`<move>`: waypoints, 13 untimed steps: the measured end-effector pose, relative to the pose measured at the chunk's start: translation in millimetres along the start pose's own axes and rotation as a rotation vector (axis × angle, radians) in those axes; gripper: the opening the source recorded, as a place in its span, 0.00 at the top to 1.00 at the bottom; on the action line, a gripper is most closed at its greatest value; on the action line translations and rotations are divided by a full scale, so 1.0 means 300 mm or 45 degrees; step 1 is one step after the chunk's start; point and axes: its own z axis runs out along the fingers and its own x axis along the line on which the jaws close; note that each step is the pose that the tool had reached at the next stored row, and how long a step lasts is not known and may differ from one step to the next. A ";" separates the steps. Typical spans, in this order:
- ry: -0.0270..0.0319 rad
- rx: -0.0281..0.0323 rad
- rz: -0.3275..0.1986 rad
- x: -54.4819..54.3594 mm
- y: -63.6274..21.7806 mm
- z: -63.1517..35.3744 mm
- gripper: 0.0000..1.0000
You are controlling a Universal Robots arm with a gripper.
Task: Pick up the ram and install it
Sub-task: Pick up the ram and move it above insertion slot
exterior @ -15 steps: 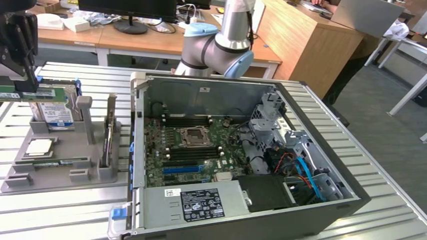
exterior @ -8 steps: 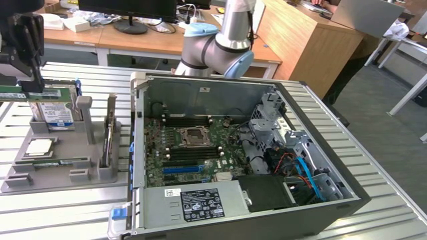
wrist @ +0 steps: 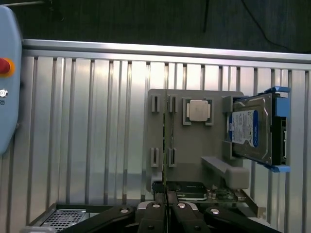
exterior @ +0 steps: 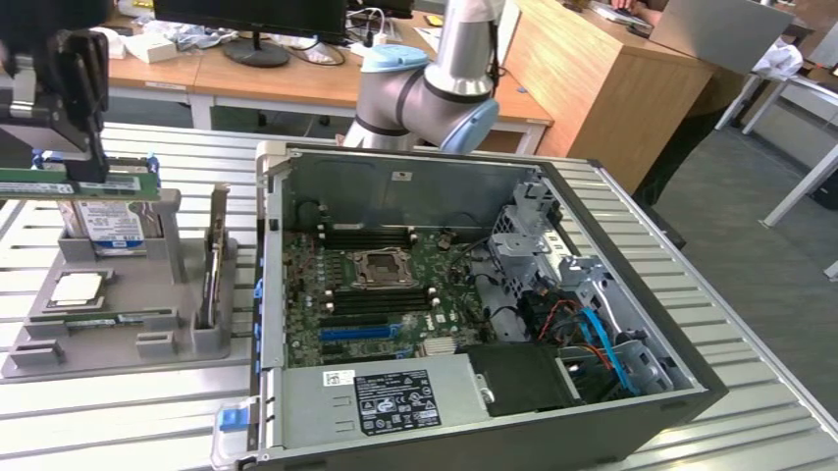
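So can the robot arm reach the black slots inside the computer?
Probably yes: the computer case lies open and nothing covers the black slots. The jaws hold the ram off to the exterior view's left.

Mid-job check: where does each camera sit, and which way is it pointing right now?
Exterior view: off the arm, raised, looking down at the open computer case and the grey fixture beside it; the arm and the end effector, gripping the ram, show.
Wrist view: on the wrist, looking down past the end effector onto the fixture.
Shared: fixture, hard drive, processor chip, ram.
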 end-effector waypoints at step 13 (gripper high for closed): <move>0.0001 -0.0001 0.000 0.002 -0.116 -0.004 0.89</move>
